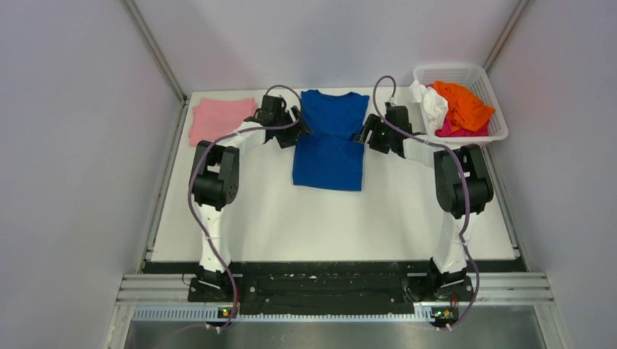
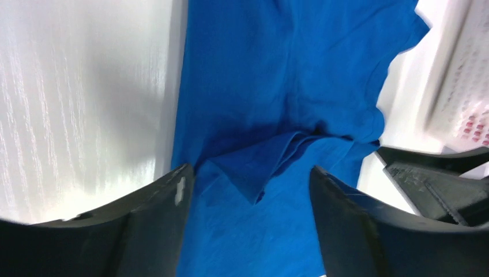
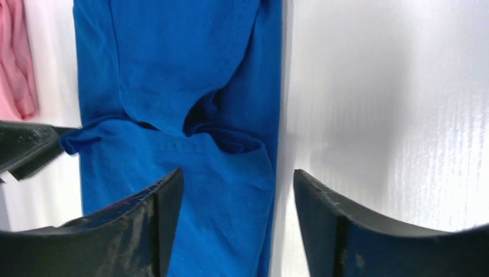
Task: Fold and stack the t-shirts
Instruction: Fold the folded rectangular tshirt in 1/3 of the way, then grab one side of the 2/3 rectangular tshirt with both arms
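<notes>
A royal blue t-shirt [image 1: 330, 138] lies flat in the middle back of the table, sleeves folded in, its print hidden. My left gripper [image 1: 302, 131] is open over its left edge; in the left wrist view the blue cloth [image 2: 259, 86] and a folded sleeve corner lie between the fingers [image 2: 167, 213]. My right gripper [image 1: 360, 136] is open over its right edge; in the right wrist view the cloth edge [image 3: 190, 86] lies between the fingers [image 3: 323, 213]. A pink t-shirt [image 1: 218, 118] lies folded at the back left. Orange [image 1: 462, 105], white [image 1: 431, 102] and magenta tees sit in the basket.
A white mesh basket [image 1: 480, 76] stands at the back right, on the table's corner; it also shows in the left wrist view [image 2: 461, 75]. Grey walls close in both sides. The pink tee shows at the left edge of the right wrist view [image 3: 14, 57].
</notes>
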You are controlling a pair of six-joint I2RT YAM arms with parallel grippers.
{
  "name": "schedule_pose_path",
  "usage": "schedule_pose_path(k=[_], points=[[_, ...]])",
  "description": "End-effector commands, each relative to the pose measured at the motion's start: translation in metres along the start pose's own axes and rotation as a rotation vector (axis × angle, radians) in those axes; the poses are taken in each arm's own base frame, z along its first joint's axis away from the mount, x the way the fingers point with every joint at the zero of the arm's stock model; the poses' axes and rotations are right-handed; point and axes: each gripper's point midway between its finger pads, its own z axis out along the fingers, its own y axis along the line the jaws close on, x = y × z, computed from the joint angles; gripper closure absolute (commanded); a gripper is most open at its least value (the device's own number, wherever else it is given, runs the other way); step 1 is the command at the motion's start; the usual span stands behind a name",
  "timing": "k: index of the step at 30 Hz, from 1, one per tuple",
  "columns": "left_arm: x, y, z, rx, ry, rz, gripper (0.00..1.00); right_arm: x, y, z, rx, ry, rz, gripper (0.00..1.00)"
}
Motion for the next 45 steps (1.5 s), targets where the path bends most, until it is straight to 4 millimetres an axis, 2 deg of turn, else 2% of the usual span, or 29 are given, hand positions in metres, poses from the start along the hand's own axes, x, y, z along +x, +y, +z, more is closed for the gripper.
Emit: schedule_pose_path(k=[1, 2, 3, 6, 9, 13, 14, 15, 17, 19, 21, 23, 27, 30, 32, 35, 38, 40, 45], points=[[-0.039, -0.038, -0.030, 0.095, -0.113, 0.030, 0.03, -0.040, 0.024, -0.028, -0.036, -0.106, -0.067, 0.17], [-0.039, -0.039, -0.032, 0.102, -0.109, 0.026, 0.01, -0.039, 0.029, -0.033, -0.057, -0.111, -0.073, 0.06], [-0.037, -0.041, -0.036, 0.110, -0.104, 0.022, 0.01, -0.035, 0.033, -0.038, -0.079, -0.110, -0.080, 0.03], [-0.027, -0.041, -0.048, 0.119, -0.093, 0.010, 0.01, -0.018, 0.052, -0.049, -0.148, -0.076, -0.126, 0.01], [-0.007, -0.030, -0.064, 0.102, -0.084, -0.008, 0.01, 0.008, 0.084, -0.056, -0.275, -0.022, -0.177, 0.01], [0.013, 0.001, -0.098, -0.007, -0.136, 0.009, 0.01, 0.032, 0.129, -0.050, -0.428, 0.022, -0.214, 0.01], [0.018, 0.008, -0.110, -0.040, -0.151, 0.014, 0.01, 0.039, 0.139, -0.044, -0.456, 0.041, -0.217, 0.01], [0.030, 0.025, -0.115, -0.096, -0.137, 0.009, 0.01, 0.043, 0.148, -0.040, -0.485, 0.057, -0.222, 0.01], [0.043, 0.039, -0.130, -0.138, -0.140, 0.006, 0.01, 0.050, 0.164, -0.026, -0.533, 0.082, -0.221, 0.01], [0.053, 0.043, -0.142, -0.138, -0.151, 0.006, 0.01, 0.058, 0.177, -0.008, -0.573, 0.107, -0.220, 0.01], [0.065, 0.052, -0.146, -0.151, -0.141, -0.006, 0.01, 0.061, 0.189, 0.009, -0.602, 0.121, -0.212, 0.01], [0.072, 0.059, -0.145, -0.159, -0.128, -0.014, 0.01, 0.059, 0.202, 0.027, -0.624, 0.119, -0.207, 0.01], [0.082, 0.065, -0.138, -0.166, -0.095, -0.023, 0.01, 0.055, 0.206, 0.064, -0.618, 0.128, -0.183, 0.01], [0.085, 0.065, -0.129, -0.150, -0.067, -0.024, 0.01, 0.047, 0.207, 0.085, -0.593, 0.109, -0.193, 0.01], [0.086, 0.066, -0.121, -0.148, -0.047, -0.029, 0.01, 0.046, 0.207, 0.091, -0.576, 0.121, -0.199, 0.01], [0.086, 0.063, -0.108, -0.129, -0.017, -0.033, 0.01, 0.037, 0.215, 0.083, -0.586, 0.110, -0.221, 0.01], [0.082, 0.060, -0.097, -0.112, -0.003, -0.035, 0.06, 0.019, 0.230, 0.055, -0.599, 0.064, -0.271, 0.01], [0.080, 0.061, -0.088, -0.114, 0.007, -0.037, 0.13, 0.008, 0.232, 0.036, -0.580, 0.027, -0.305, 0.01], [0.080, 0.065, -0.070, -0.119, 0.035, -0.036, 0.33, 0.013, 0.204, -0.007, -0.474, 0.000, -0.338, 0.01]])
